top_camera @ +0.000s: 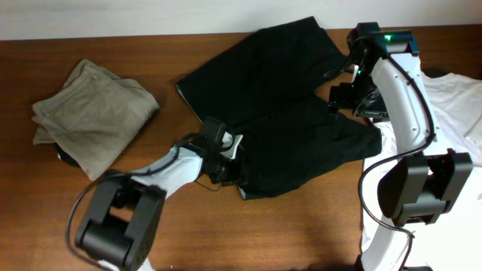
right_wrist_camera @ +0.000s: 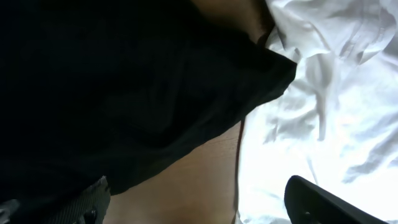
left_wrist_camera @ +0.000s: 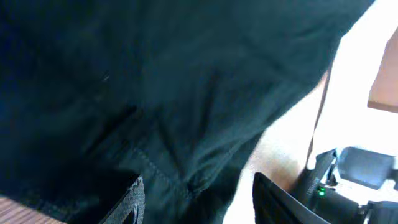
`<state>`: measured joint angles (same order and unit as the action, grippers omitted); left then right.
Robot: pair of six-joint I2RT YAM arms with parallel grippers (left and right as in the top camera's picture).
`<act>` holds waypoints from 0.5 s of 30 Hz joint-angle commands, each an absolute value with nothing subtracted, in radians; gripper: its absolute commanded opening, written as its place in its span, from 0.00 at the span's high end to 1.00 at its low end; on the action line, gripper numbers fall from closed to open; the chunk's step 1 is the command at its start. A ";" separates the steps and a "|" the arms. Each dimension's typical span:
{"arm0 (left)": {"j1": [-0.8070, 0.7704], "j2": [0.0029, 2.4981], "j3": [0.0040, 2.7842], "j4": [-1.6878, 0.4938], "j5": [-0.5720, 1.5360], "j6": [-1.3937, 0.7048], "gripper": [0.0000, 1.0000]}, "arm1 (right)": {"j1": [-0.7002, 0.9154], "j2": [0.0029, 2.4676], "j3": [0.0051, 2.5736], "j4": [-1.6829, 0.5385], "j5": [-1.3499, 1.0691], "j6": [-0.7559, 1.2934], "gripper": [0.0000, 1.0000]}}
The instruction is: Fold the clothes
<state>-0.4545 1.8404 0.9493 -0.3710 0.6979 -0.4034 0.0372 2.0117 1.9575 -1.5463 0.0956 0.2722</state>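
Note:
The black shorts (top_camera: pixel 286 105) lie spread across the middle of the table. My left gripper (top_camera: pixel 228 156) sits at their lower left edge. In the left wrist view the black fabric (left_wrist_camera: pixel 155 93) fills the frame and lies between the half-open fingers (left_wrist_camera: pixel 199 205). My right gripper (top_camera: pixel 348 96) is at the shorts' right edge, next to the white shirt (top_camera: pixel 456 98). Its fingers (right_wrist_camera: pixel 199 202) are open over bare wood, with the black fabric (right_wrist_camera: pixel 112 93) to the upper left and the white shirt (right_wrist_camera: pixel 323 112) to the right. A khaki-olive garment (top_camera: pixel 94 113) lies folded at the far left.
The table is brown wood (top_camera: pixel 301 226). The white shirt hangs over the table's right side, under the right arm. A pale wall strip runs along the far edge (top_camera: pixel 113 19).

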 commanded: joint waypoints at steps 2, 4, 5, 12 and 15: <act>-0.426 1.898 0.957 -0.403 0.757 -0.500 0.99 | 0.039 2.003 1.953 -1.555 0.086 0.264 0.07; -0.310 1.898 0.957 -0.514 0.679 -0.500 0.99 | 0.039 2.003 1.953 -1.557 0.089 0.258 0.07; -0.243 1.898 0.957 -0.546 0.672 -0.483 0.99 | 0.039 2.003 1.953 -1.557 0.089 0.258 0.07; -0.014 1.881 1.039 -0.677 0.909 -0.212 0.84 | 0.037 2.003 1.953 -1.545 0.089 0.242 0.04; -0.257 1.879 1.039 -0.639 0.844 -0.342 0.62 | 0.037 2.003 1.953 -1.545 0.089 0.242 0.04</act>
